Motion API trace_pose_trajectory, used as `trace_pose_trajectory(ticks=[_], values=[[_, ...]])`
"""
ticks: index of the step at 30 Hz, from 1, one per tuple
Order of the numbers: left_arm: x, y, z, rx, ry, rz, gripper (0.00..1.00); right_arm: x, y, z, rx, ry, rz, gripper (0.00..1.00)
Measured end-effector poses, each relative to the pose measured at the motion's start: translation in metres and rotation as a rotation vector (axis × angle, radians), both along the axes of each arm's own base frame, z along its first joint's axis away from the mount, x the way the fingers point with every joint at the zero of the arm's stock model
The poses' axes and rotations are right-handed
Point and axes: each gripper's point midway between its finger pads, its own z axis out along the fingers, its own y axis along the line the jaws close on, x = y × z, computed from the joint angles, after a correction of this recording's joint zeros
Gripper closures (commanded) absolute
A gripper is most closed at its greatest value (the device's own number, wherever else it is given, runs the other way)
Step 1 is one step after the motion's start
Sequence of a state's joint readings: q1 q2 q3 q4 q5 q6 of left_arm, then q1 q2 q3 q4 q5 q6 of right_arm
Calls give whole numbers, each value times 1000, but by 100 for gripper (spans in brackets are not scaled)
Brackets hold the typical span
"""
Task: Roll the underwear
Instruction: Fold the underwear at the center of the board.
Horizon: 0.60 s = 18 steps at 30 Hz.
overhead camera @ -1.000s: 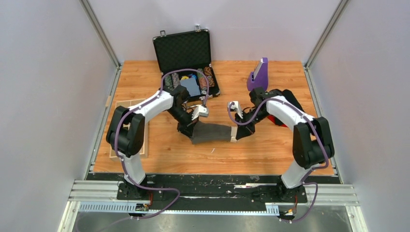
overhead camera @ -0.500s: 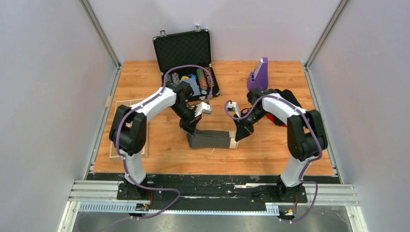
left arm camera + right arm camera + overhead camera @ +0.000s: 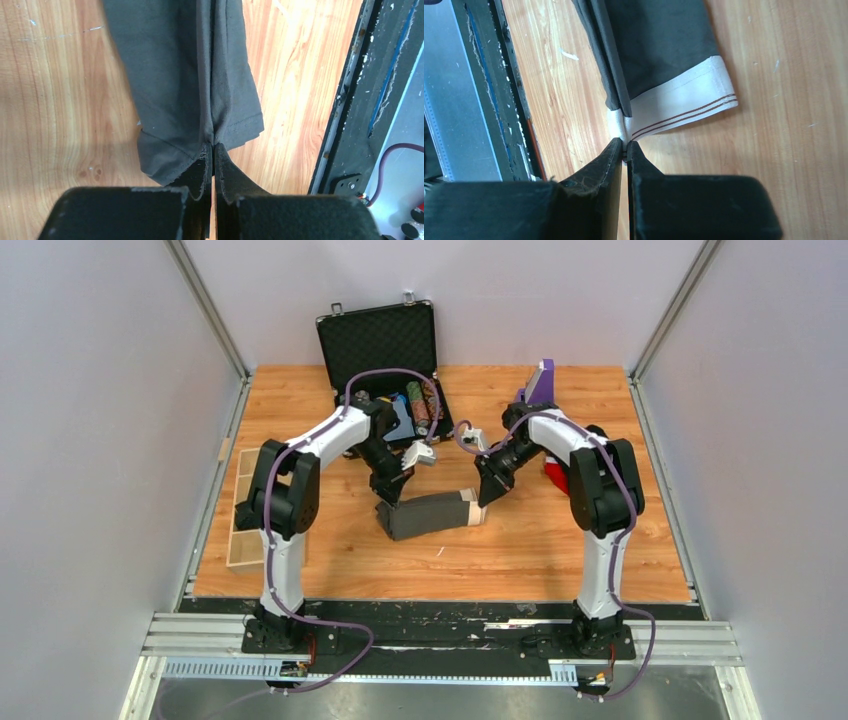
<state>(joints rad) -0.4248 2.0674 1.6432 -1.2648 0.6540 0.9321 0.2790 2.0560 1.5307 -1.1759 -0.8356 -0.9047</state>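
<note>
- left gripper [image 3: 214, 147] has its fingers pressed together on the hem of the underwear [image 3: 190, 75], pinching a small peak of dark cloth at the very edge.
- right gripper [image 3: 625, 145] is likewise closed, nipping the corner of the white waistband [image 3: 679, 107] where it meets the grey fabric.
- from above, the underwear [image 3: 430, 513] is a narrow folded strip on the wooden table [image 3: 330, 540], near the middle and stretched between the left gripper [image 3: 390, 506] and the right gripper [image 3: 481, 500].
- it sits well in front of the open black case [image 3: 380, 340] and apart from the red garment [image 3: 553, 475] on the right.
- the cloth looks thin, light and limp; creases run straight from each pinch, so it seems to be under slight tension.
- i'd expect it to sag and unfold as soon as one end is let go, and to slide easily on the smooth wood.
- the waistband looks like the firmest part and probably the best core to roll around, while the hem end is floppy and layered.
- both pinches catch only a little fabric at the edges, so a hard pull could slip a layer free; a hold deeper across the full width would likely give a more even roll.
</note>
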Motion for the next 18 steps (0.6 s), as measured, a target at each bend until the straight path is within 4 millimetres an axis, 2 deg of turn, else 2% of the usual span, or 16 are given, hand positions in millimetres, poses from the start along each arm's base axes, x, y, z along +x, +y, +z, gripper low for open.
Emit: trace_pose_trajectory(ticks=[7, 10, 14, 18], values=[[4, 6, -2, 20, -31, 40, 100, 14, 7, 11, 7, -24, 3, 100], [1, 9, 4, 12, -61, 59, 100, 11, 8, 12, 5, -25, 10, 100], [-6, 9, 20, -25, -122, 68, 100, -20, 5, 16, -11, -8, 33, 100], [-29, 3, 32, -72, -138, 31, 100, -58, 3, 38, -10, -7, 72, 100]])
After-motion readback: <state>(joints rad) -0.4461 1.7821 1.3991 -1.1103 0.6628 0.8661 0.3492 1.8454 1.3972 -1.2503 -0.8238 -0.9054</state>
